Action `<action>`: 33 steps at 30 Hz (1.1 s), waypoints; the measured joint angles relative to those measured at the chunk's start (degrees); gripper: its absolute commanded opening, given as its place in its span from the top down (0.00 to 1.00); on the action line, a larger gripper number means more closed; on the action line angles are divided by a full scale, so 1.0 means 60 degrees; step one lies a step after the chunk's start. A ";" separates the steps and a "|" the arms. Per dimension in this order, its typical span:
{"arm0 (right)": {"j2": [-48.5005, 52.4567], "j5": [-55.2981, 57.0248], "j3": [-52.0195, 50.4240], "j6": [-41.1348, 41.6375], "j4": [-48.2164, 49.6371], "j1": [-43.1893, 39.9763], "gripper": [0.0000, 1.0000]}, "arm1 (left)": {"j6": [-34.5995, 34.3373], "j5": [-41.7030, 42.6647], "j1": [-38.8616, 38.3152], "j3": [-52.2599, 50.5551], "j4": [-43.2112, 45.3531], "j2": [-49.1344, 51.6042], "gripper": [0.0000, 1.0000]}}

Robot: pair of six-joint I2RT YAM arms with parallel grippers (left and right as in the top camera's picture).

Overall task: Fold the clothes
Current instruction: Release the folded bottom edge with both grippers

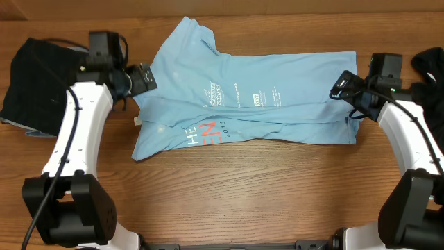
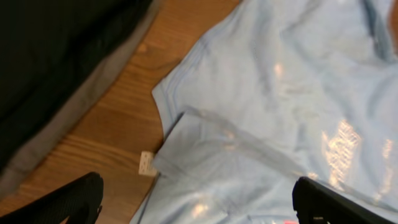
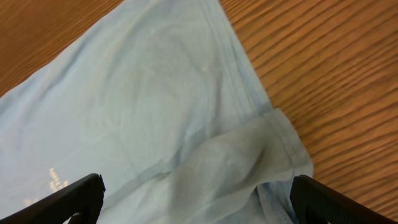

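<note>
I see the T-shirt (image 1: 243,104) lying across the middle of the table (image 1: 243,187), partly folded, with layers overlapping along its near edge and the lettering facing up. My left gripper (image 1: 142,78) hangs over the shirt's left edge, near a small white tag (image 2: 147,163). Its 2 fingers (image 2: 68,199) stand wide apart and hold nothing. My right gripper (image 1: 341,85) sits over the shirt's right end, spread just as wide and empty. A black garment (image 1: 38,83) lies at the far left, and another dark one (image 1: 430,62) at the far right.
</note>
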 measured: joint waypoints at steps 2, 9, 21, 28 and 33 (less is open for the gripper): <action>0.0004 -0.0215 0.0302 -0.0153 -0.0605 -0.0124 0.00 | 0.0259 0.0186 -0.0036 0.1719 -0.1239 0.0058 0.08; 0.0004 -0.0503 0.0707 -0.0331 -0.2889 -0.0423 0.00 | 0.0663 0.0703 -0.0645 0.3639 -0.3716 -0.0168 0.96; 0.0004 -0.0433 0.0714 -0.0324 -0.4073 -0.0710 0.11 | 0.1158 0.0900 -0.2029 0.1668 -0.4339 0.0678 0.96; 0.0004 -0.0397 0.0714 -0.0277 -0.4881 -0.0838 0.91 | 0.1526 0.0641 -0.2543 0.0947 -0.3872 0.1545 0.96; 0.0004 -0.0390 0.0714 -0.0295 -0.4878 -0.1322 0.91 | 0.1596 0.0568 -0.2787 0.0710 -0.3209 0.1632 0.96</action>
